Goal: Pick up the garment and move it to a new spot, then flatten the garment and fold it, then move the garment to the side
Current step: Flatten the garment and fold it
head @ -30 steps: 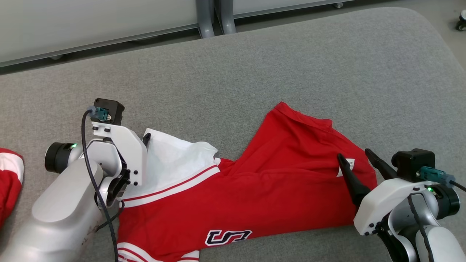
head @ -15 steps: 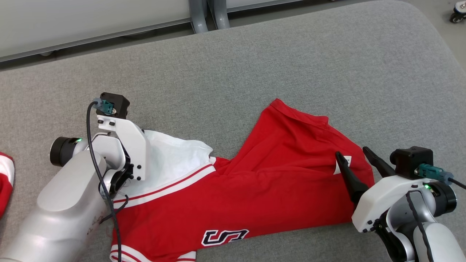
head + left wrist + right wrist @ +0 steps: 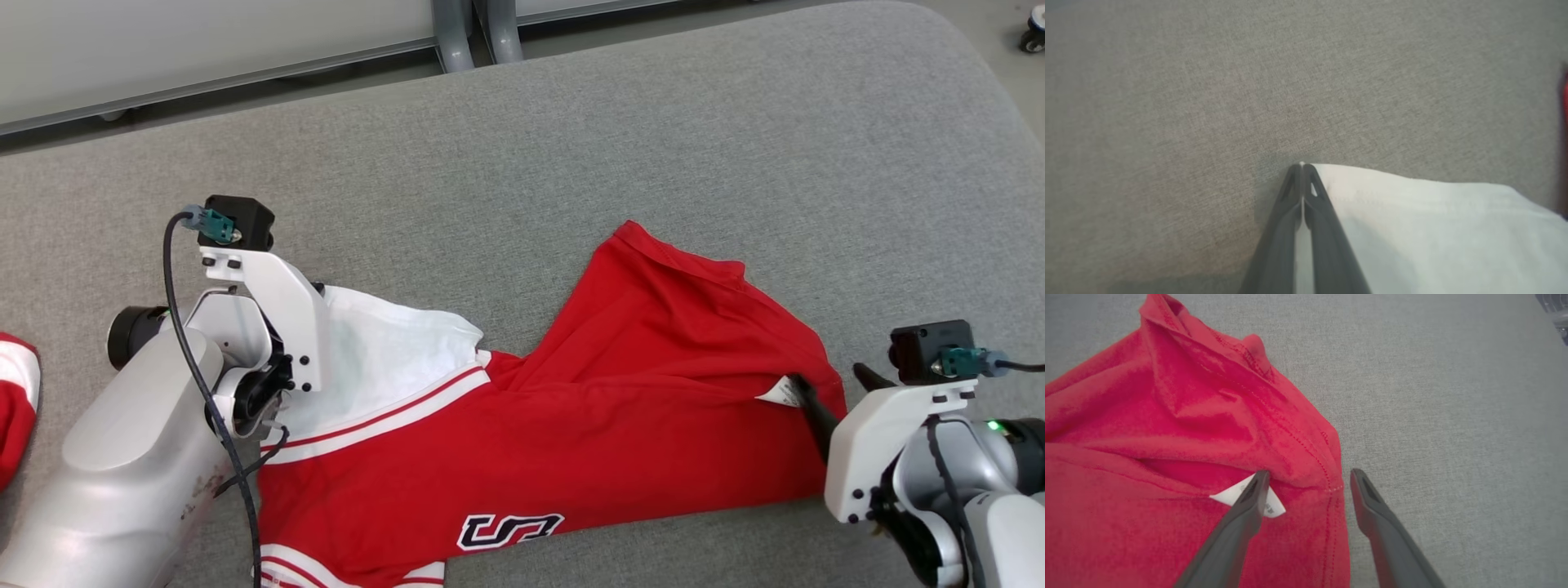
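The garment (image 3: 620, 392) is a red shirt with a white sleeve (image 3: 384, 351), red-and-white trim and a dark logo, lying crumpled across the grey cushioned surface (image 3: 653, 147). In the left wrist view my left gripper (image 3: 1301, 165) is shut on the corner of the white fabric (image 3: 1433, 228), with a thin strip of cloth between its fingers. In the head view this gripper (image 3: 320, 288) sits at the sleeve's far left corner, mostly hidden by its wrist. My right gripper (image 3: 1310, 473) is open and straddles the red hem corner (image 3: 1327, 465). One fingertip rests on the white label (image 3: 1231, 494).
A second red-and-white cloth (image 3: 16, 400) lies at the left edge. Grey metal legs (image 3: 473, 33) and a pale panel stand beyond the surface's far edge. A caster wheel (image 3: 1035, 37) is on the floor at top right. Bare grey surface stretches behind and right of the shirt.
My right gripper has drawn back toward the lower right, to the shirt's right corner. My left gripper has shifted slightly up and left with the white corner. The camera also moved a little.
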{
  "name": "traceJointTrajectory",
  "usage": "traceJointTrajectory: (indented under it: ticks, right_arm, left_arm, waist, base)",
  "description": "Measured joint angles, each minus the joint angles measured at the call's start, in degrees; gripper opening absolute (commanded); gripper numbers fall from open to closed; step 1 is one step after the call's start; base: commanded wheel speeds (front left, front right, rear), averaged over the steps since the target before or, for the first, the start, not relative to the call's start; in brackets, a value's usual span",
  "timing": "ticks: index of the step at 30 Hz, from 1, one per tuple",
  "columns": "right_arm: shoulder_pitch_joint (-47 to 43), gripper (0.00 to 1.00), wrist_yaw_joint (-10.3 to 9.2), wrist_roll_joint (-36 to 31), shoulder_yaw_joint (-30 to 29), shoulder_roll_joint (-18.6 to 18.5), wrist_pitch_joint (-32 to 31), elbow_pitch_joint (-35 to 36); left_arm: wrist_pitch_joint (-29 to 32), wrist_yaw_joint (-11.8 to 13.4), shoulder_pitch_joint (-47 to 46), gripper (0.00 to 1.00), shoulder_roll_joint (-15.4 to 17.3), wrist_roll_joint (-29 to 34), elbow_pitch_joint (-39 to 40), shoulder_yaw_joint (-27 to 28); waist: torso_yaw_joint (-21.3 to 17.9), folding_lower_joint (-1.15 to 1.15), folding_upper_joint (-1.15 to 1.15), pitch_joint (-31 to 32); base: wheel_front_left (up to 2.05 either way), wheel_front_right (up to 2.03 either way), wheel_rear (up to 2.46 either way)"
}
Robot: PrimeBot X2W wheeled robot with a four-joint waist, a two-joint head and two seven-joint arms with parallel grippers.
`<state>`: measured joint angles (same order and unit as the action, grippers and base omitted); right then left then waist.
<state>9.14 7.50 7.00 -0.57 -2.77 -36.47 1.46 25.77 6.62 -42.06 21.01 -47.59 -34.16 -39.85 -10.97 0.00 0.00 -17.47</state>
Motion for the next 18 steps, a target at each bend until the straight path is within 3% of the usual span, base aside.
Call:
traceJointTrajectory:
  ticks: [7,9,11,14,15,16,18]
  right_arm:
    - [0.9,1.0,-0.01,-3.3,-5.3,-0.1,-1.7,-1.1]
    - [0.9,0.92,-0.01,-3.5,-5.5,-0.1,-1.8,-1.7]
    - [0.9,0.94,-0.01,-2.6,-4.9,-0.1,-2.0,-2.6]
    - [0.9,0.8,0.0,-1.1,-3.1,0.0,-2.4,-3.6]
    - [0.8,0.53,0.0,-1.0,-2.6,0.0,-2.6,-3.9]
    - [0.8,0.47,0.0,-0.9,-2.1,0.0,-2.9,-4.2]
    - [0.8,0.46,0.0,-0.6,-1.5,0.0,-2.9,-4.6]
  left_arm:
    - [-0.1,0.1,0.6,0.0,0.0,-0.7,1.7,0.2]
    - [-0.1,0.3,0.6,0.0,0.0,-0.7,1.9,0.1]
    - [-0.1,0.4,0.7,0.0,0.0,-0.8,2.1,0.1]
    - [0.0,0.5,0.8,0.0,0.2,-0.8,2.5,0.0]
    - [0.0,0.7,0.8,0.0,0.3,-0.8,2.6,0.0]
    - [0.0,0.7,0.8,0.0,0.3,-0.9,2.7,0.0]
    - [0.0,0.7,0.9,0.0,0.3,-1.0,2.9,0.1]
  waist:
    - [0.7,0.0,0.0,-0.2]
    - [0.8,0.0,0.0,-0.2]
    - [0.9,0.0,0.0,-0.2]
    - [0.8,0.0,0.0,-0.2]
    - [0.7,0.0,0.0,-0.2]
    - [0.7,0.0,0.0,-0.1]
    - [0.5,0.0,0.0,-0.1]
  base:
    - [0.0,0.0,0.0]
    - [0.0,0.0,0.0]
    - [0.0,0.0,0.0]
    - [0.0,0.0,0.0]
    - [0.0,0.0,0.0]
    - [0.0,0.0,0.0]
    - [0.0,0.0,0.0]
